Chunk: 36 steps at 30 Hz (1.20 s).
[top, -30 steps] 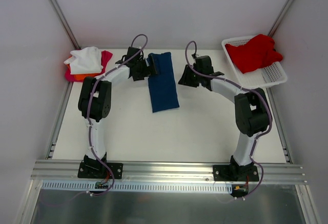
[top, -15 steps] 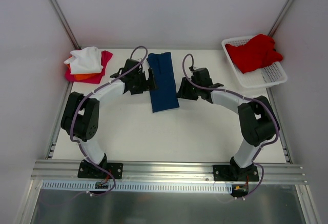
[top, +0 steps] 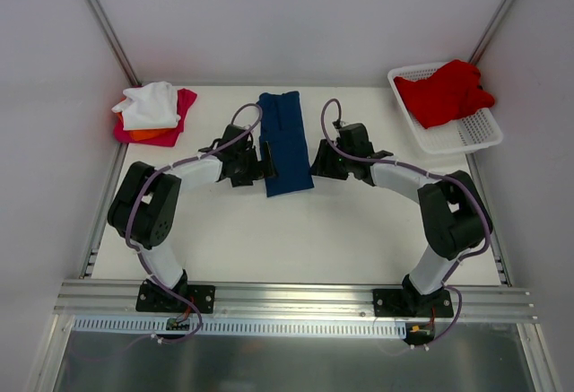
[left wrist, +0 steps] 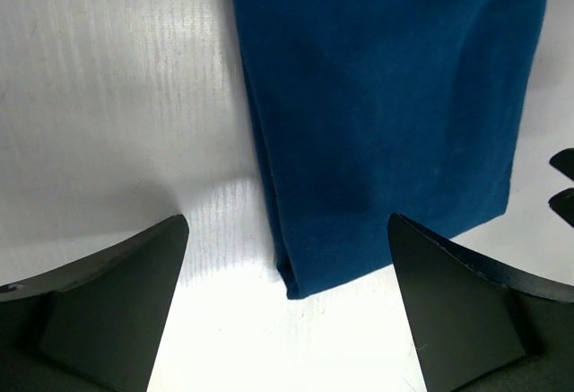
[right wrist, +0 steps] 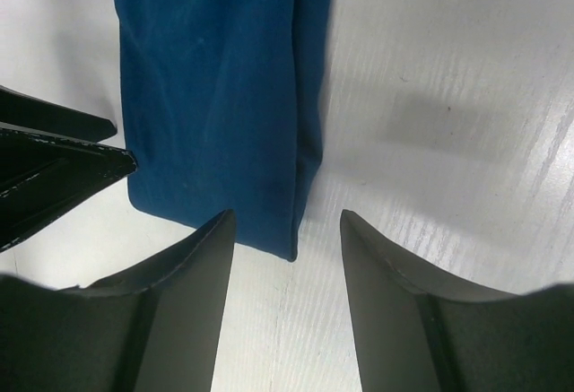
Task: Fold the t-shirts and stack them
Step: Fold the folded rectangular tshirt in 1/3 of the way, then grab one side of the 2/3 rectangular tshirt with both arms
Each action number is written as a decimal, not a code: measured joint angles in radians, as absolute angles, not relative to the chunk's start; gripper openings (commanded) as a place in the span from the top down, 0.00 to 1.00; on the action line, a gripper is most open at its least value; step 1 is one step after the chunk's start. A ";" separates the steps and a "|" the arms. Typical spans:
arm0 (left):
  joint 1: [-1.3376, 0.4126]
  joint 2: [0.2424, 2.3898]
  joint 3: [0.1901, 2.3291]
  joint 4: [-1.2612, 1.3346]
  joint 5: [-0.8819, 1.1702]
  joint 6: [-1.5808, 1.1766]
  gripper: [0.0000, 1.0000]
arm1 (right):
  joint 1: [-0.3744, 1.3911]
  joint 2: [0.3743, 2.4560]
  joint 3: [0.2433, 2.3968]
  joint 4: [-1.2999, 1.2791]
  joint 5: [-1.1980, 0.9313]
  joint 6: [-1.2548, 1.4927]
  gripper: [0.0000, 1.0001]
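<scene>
Both arms have drawn back toward their bases since a second ago. The left gripper [top: 262, 163] and right gripper [top: 316, 161], earlier flanking the far half of the navy t-shirt [top: 285, 143], now sit at its near end, one on each side. The left arm's elbow has swung low and outward. The shirt itself has not moved: it lies mid-table as a long folded strip, running from the back edge toward the arms.

The left wrist view shows the left gripper [left wrist: 287, 222] with its jaws spread wide, the strip's near left corner [left wrist: 291, 289] between them. The right gripper [right wrist: 287, 217] is also parted, over the near right corner [right wrist: 291, 248]. Neither holds cloth.

A broad stretch of white table [top: 296, 239] lies between the near hem and the arm bases. More shows on the strip's left, toward the far-left corner. Stacked there are a white t-shirt [top: 148, 100], an orange t-shirt [top: 148, 132] and a magenta t-shirt [top: 184, 102]. At the far right a red t-shirt [top: 444, 91] is heaped in the white lattice basket [top: 475, 132], well apart from the strip.
</scene>
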State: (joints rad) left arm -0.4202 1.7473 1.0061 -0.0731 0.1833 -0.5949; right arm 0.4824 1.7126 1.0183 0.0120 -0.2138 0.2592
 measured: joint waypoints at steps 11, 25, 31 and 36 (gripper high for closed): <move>-0.447 1.739 0.946 0.069 0.199 -0.649 0.05 | 0.491 1.736 1.016 0.049 -0.217 0.281 0.48; -0.499 1.648 0.833 0.086 0.196 -0.720 0.11 | 0.521 1.742 0.963 0.070 -0.216 0.303 0.52; -0.508 1.645 0.827 0.085 0.176 -0.728 0.20 | 0.535 1.742 0.954 0.080 -0.217 0.314 0.53; -0.511 1.652 0.828 0.081 0.174 -0.734 0.29 | 0.537 1.748 0.954 0.087 -0.217 0.315 0.59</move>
State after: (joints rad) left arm -0.5114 1.6516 0.8280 0.0807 0.1738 -0.7338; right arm 0.5369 1.7477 0.9539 0.0868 -0.2169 0.3149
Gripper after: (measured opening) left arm 0.747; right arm 0.438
